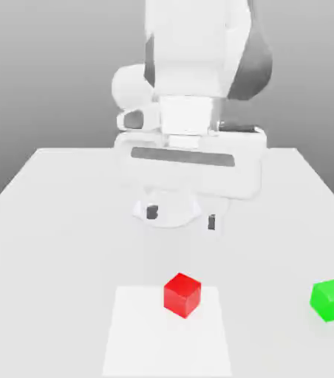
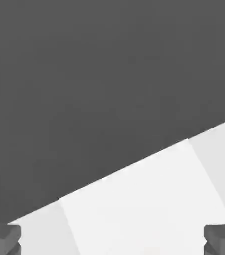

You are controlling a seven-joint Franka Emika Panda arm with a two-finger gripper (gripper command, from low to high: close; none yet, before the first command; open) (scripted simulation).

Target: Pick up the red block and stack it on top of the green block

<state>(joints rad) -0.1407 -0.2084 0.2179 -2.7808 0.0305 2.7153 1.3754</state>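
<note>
White and dark-grey Franka Panda arm (image 1: 188, 52) hangs over the pale tabletop (image 1: 44, 244), biggest thing there. Next, bright white square patch (image 1: 162, 343) on the tabletop, toward the near edge. Two-finger gripper (image 1: 182, 217) above the surface, fingers spread apart, nothing between them. Then the cubes, about equal: red block (image 1: 182, 295) sits on the white patch near its far edge, turned at an angle; green block (image 1: 331, 300) rests well apart, toward the exterior view's right, off the patch. Red block probably light, stiff, smooth, maybe slightly slippery, not fragile; best grip is mid-height on two opposite side faces, gripper rotated to match. Nothing visibly blocks the reach; green block's top looks free for stacking.
</note>
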